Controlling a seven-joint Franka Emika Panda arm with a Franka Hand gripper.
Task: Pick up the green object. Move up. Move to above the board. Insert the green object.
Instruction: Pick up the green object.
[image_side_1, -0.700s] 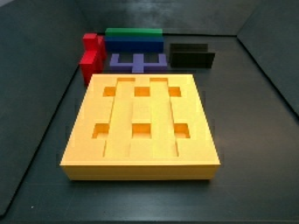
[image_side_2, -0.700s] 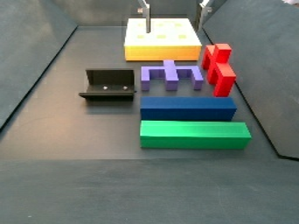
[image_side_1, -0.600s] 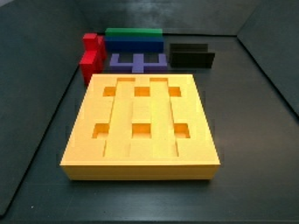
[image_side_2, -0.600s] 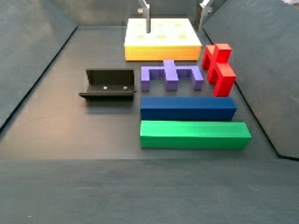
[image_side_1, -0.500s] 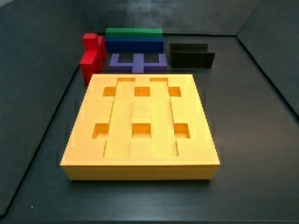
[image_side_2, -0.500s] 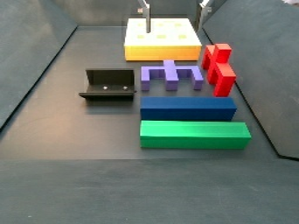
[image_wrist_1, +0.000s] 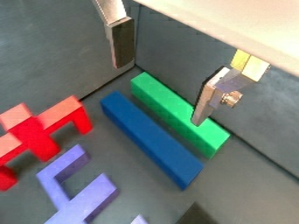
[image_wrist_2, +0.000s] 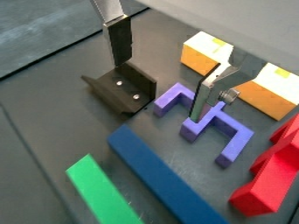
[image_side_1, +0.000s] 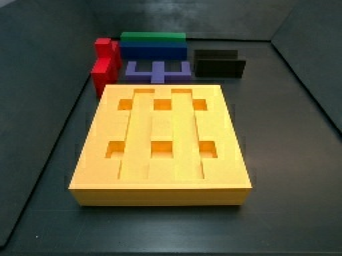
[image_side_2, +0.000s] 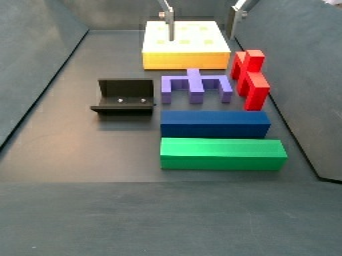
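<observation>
Nothing done yet: green object (image_side_2: 223, 154) lies untouched on the table, gripper (image_wrist_1: 167, 70) high above the table, fingers (image_wrist_1: 121, 44) spread, empty; all steps remain.

Opposed side views — board (image_side_1: 160, 140) near, bar (image_side_2: 222, 153) near.

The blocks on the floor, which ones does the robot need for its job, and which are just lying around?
Needed:
- green object, lying on the floor
- board, nothing in it
- gripper, open and holding nothing, high above the floor in a wrist view

Just lying around:
- blue block
- red block
- purple piece
- fixture
</observation>
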